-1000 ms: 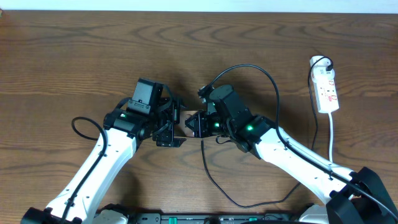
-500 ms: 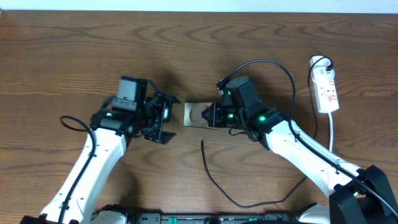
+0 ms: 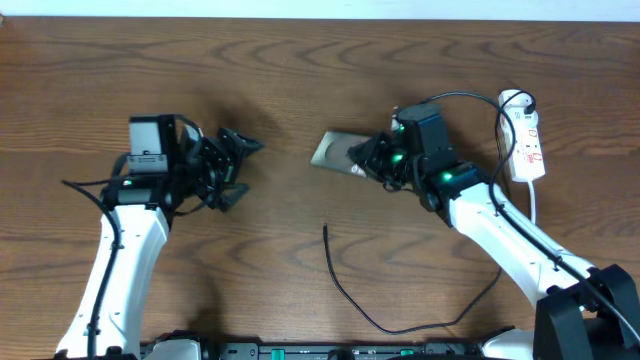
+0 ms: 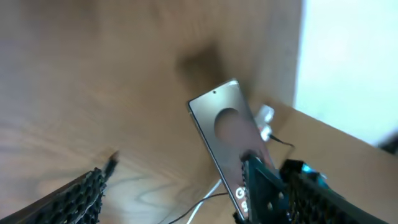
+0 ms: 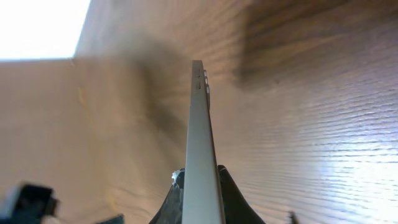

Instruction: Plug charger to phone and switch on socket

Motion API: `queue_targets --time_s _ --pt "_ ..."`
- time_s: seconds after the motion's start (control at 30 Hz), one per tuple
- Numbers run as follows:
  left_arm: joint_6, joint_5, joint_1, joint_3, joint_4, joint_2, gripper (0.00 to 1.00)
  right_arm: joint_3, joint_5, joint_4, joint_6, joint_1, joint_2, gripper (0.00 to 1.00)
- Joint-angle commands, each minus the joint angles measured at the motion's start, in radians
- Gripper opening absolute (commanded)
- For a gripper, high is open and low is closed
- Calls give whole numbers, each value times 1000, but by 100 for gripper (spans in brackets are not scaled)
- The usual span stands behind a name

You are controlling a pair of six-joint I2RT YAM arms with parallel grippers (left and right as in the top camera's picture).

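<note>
- The charger (image 3: 327,245) lies loose on the worktop (image 3: 300,60); its plug tip rests free toward the middle of the near edge, and the cable curls along that edge and on toward the right side
- Nothing holds the tip, and it is well apart from the phone (image 3: 335,150)
- The left claw (image 3: 243,172) hangs over the left half of the worktop with its fingers spread wide and nothing between them
- The right claw (image 3: 368,160), right of centre, is clamped tight on one end of the phone; the right wrist view shows the slab edge-on between the fingers
- The phone sticks out from that claw toward the worktop's middle, tilted, and to judge by the shadow under it in the left wrist view it is raised off the wood
- The socket (image 3: 526,145) lies near the far right corner, along the right edge, white cord trailing toward the near side; neither claw is near it
- Whether its switch is on is too small to tell
- Judged from this, the task is at an early stage: the phone is in hand, but the plug is not yet in it and the switch looks untouched
- Left to do, as I read it: pick up the tip, most likely with the free left claw, seat it in the phone's port, then press the switch
</note>
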Motion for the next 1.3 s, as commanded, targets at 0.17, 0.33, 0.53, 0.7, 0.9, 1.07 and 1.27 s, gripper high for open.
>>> queue_targets --time_s 0.17,0.33,0.53,0.7,0.9,1.07,1.27 --pt "-18 149 39 -79 193 -14 90 16 -71 123 478 -11 2 1" --pt "-145 159 38 -145 380 -14 90 16 -90 181 533 -4 2 1" --pt "-276 163 38 -229 589 -14 90 16 -89 296 534 16 2 1" --pt "-411 140 38 -311 803 -14 90 16 -89 333 548 39 2 1" --pt "-581 59 37 -423 1059 -14 91 16 -85 375 560 70 3 1" --pt "-603 20 34 -459 1126 -13 90 16 -77 410 569 102 3 1" --pt "-614 -38 0 -458 1127 -14 90 16 -47 410 575 159 3 1"
